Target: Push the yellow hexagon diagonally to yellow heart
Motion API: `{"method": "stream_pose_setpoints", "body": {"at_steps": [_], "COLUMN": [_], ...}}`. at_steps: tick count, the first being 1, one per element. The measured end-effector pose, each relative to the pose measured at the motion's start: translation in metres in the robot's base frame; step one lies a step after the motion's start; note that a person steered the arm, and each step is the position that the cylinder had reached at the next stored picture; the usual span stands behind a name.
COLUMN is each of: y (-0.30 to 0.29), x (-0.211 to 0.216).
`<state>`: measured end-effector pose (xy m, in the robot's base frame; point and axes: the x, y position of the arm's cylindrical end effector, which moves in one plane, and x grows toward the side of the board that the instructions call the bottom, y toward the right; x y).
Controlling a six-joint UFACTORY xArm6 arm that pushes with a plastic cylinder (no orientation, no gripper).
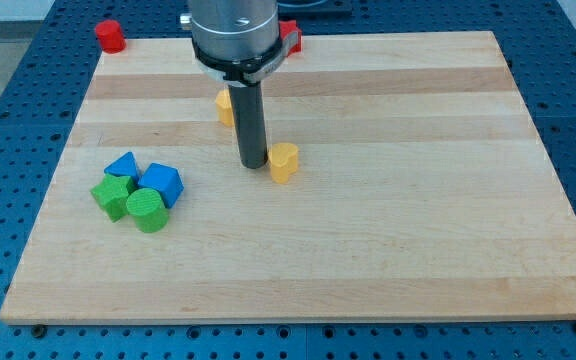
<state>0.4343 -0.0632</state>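
A yellow heart block (284,162) lies near the middle of the wooden board (388,250). A second yellow block, the hexagon (225,107), sits up and to the left of it, partly hidden behind my rod. My tip (253,164) rests on the board just left of the yellow heart, nearly touching it, and below and right of the hexagon.
A cluster sits at the left: a blue block (121,165), another blue block (161,183), a green block (113,196) and a green cylinder (147,210). A red block (110,35) lies on the board at the top left; another red piece (290,36) is at the top edge.
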Motion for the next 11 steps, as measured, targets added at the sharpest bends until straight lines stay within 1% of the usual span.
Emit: {"method": "stream_pose_setpoints", "body": {"at_steps": [2,3,5,8,11], "y": [-0.046,-0.057,-0.060,-0.040,0.018], "x": [-0.024,-0.038,-0.075,-0.111,-0.115]}}
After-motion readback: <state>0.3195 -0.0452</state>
